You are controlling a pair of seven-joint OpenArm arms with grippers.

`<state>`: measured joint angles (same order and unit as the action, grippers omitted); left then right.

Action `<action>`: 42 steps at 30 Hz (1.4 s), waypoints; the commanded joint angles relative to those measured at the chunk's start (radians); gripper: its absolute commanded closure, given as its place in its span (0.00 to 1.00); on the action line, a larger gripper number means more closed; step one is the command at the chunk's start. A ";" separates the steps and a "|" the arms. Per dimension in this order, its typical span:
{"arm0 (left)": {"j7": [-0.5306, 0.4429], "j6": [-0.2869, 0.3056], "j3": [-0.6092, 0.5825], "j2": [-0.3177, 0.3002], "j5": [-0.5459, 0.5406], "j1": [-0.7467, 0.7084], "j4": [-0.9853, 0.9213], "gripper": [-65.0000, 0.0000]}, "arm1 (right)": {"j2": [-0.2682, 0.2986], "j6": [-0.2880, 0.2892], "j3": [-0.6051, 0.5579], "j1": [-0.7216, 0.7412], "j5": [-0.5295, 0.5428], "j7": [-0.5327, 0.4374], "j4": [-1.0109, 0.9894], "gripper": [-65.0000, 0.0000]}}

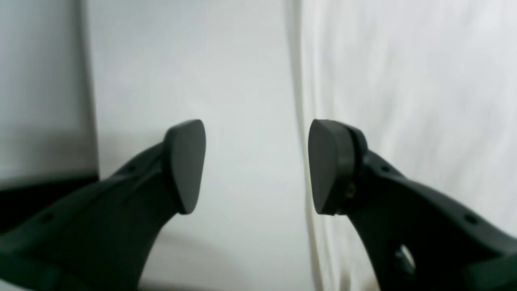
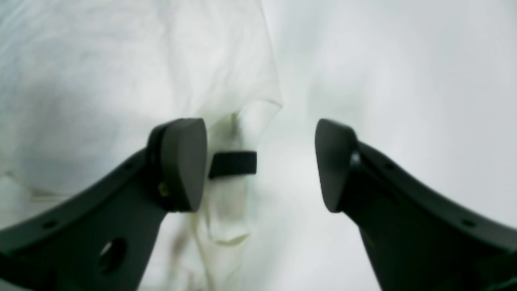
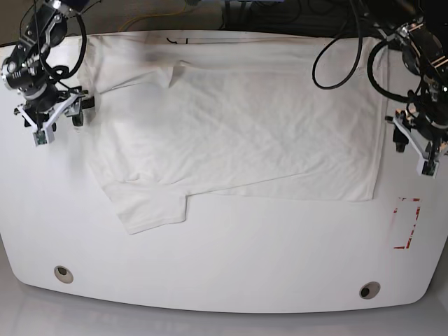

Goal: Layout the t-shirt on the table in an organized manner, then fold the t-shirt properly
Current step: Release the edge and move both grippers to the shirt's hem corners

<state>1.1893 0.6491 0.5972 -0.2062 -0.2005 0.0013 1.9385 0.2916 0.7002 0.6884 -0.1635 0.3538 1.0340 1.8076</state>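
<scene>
At the collar end of the plain white cotton t-shirt (image 3: pixel 238 133), which lies spread flat across the far half of the large glossy white table (image 3: pixel 231 259), my right gripper (image 2: pixel 260 165) hangs with its jaws apart and nothing between them, above a black neck label (image 2: pixel 233 163). Past the shirt's hem end, my left gripper (image 1: pixel 256 165) hovers just off the hem, jaws partly open and empty, with a red dashed rectangle (image 3: pixel 406 222) nearer the front from it.

T-shirt (image 3: pixel 238 133) spread on table (image 3: pixel 231 259); red mark (image 3: pixel 406 222) off its right; claws flank it.
</scene>
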 commanded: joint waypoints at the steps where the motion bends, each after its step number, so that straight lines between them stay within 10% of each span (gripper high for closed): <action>1: -0.015 -0.004 -0.020 -0.014 -0.006 0.062 -0.017 0.41 | 0.027 -0.002 -0.020 0.086 -0.025 -0.027 -0.030 0.38; 19: -0.188 -0.122 -0.099 -0.051 -0.007 0.348 -0.457 0.41 | 0.033 -0.002 -0.135 0.572 -0.218 -0.122 -0.596 0.38; 42: -0.248 -0.130 -0.122 -0.086 -0.007 0.351 -0.512 0.41 | -0.005 -0.002 -0.135 0.640 -0.218 -0.291 -0.943 0.38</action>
<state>0.9672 0.5201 0.4721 -0.2646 -0.1989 0.3271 1.4101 0.2871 0.6945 0.5526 0.4526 0.1287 0.7509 0.8539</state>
